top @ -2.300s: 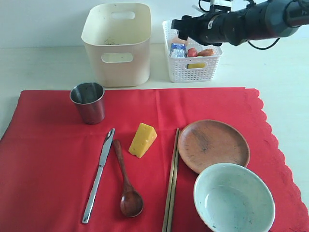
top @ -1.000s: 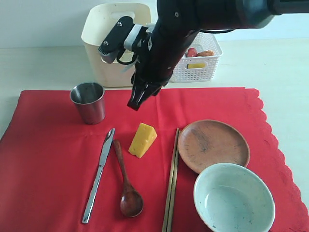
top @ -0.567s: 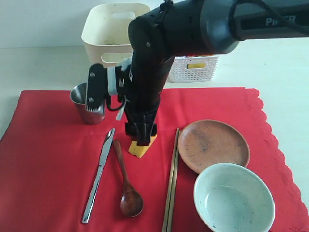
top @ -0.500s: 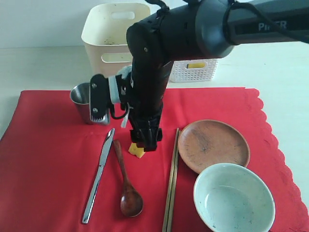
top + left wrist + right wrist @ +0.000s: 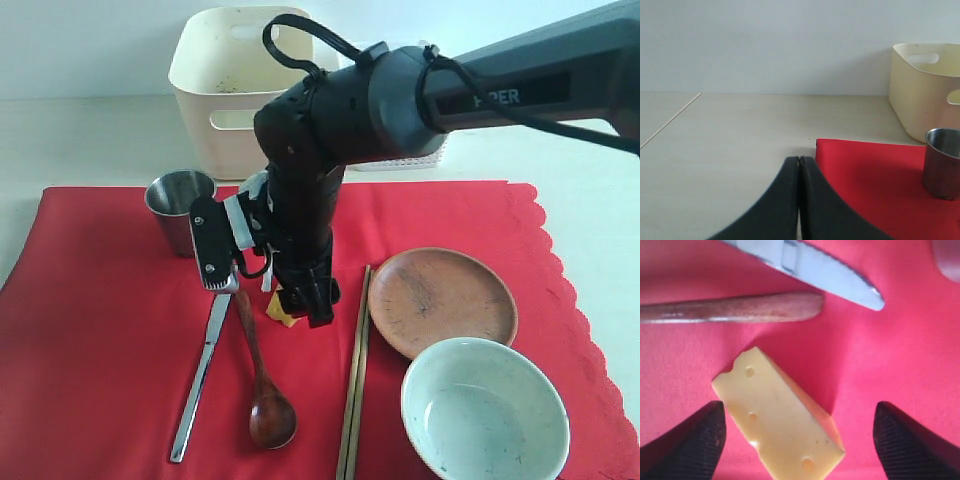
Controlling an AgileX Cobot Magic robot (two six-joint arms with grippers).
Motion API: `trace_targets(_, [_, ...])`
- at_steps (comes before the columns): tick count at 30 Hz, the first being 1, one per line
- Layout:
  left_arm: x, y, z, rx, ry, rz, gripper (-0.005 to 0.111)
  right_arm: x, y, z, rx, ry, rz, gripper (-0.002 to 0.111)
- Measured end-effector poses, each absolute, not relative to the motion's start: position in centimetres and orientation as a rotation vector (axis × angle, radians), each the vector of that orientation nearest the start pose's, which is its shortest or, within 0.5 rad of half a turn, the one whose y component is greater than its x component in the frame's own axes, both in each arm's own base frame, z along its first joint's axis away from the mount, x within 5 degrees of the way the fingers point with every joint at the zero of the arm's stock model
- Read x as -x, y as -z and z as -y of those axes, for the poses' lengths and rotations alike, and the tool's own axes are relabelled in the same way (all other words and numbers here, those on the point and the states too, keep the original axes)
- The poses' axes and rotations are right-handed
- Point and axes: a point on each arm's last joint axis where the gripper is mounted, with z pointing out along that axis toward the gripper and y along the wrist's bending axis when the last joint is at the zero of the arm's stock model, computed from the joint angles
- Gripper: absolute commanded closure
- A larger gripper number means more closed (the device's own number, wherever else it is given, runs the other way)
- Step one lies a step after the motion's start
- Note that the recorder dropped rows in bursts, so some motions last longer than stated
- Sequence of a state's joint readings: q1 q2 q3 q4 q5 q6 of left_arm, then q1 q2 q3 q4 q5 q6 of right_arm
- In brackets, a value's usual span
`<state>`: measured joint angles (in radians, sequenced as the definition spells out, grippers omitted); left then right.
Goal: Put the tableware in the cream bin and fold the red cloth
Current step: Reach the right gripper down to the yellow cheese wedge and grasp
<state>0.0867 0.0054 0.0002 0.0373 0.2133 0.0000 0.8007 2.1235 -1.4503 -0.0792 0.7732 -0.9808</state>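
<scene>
**Desk:** The right claw (image 5: 800,437)?

**Field:** It is released and spread wide, low over the red cloth (image 5: 100,330). One finger stands on either side of a yellow cheese wedge (image 5: 777,432), and it grips nothing.

**Desk:** What lies around it?

**Field:** The tip of the steel knife (image 5: 205,375) and the handle end of the wooden spoon (image 5: 262,380) lie just left of the wedge. Both run toward the near edge. The chopsticks (image 5: 355,380) lie side by side to its right. Further right is the brown plate (image 5: 440,300), with the pale green bowl (image 5: 485,415) just beside it on the near side.

**Desk:** And the cup?

**Field:** The steel cup (image 5: 178,205) stands upright at the far left of the cloth. The cloth lies flat and unfolded.

**Desk:** The bin?

**Field:** The cream bin (image 5: 235,90) stands on the tabletop (image 5: 80,140), just past the cloth's far edge and behind the arm.

**Desk:** The left claw (image 5: 799,200)?

**Field:** It is clenched with its fingers pressed together and holds nothing. It sits over bare tabletop near a corner of the cloth.
</scene>
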Motion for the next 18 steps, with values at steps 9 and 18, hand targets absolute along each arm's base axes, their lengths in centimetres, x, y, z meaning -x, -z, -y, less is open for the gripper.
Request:
trace_targets(9, [-5.6,-19.3,-0.6,0.049,-0.098,-1.703,0.107,-29.8,-11.9,-29.8,2.376,0.143,-1.782,0.058])
trace_targets(18, [-5.6,-19.3,-0.6,0.049,-0.098,-1.703,0.107,-29.8,-12.0,-29.7,2.383,0.153,-1.778,0.101])
